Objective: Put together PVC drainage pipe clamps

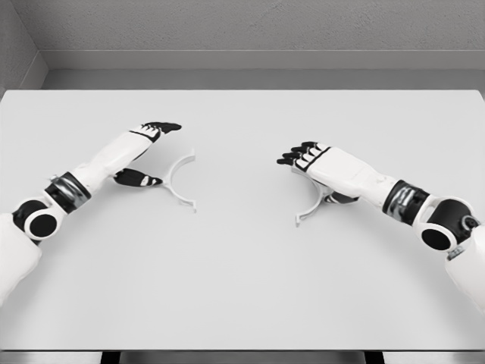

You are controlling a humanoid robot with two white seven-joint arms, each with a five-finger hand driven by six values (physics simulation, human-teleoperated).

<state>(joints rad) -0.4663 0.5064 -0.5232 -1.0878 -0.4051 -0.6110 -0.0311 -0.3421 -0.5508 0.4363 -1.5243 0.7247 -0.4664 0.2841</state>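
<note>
Two white arms are reaching in over a pale grey table, one from each lower corner of the frame.

The left hand is sitting left of centre, fingers spread wide: the dark fingertips are pointing right at the top, the thumb is stretching out lower down. It is gripping nothing. Just right of it a white half-ring clamp piece is lying flat, its open side facing right, away from the palm (thumb tip close to the arc, contact hard to call).

The right hand is hovering right of centre, its fingers extended and pointing left, loosely relaxed. It is lying over the upper part of a second clamp half, whose lower end is poking out below the wrist toward the bottom centre. Whether the palm is actually pressing on it, I cannot tell; the fingers are not wrapping around it.

The two clamp halves are lying well apart, bare table between them.
</note>
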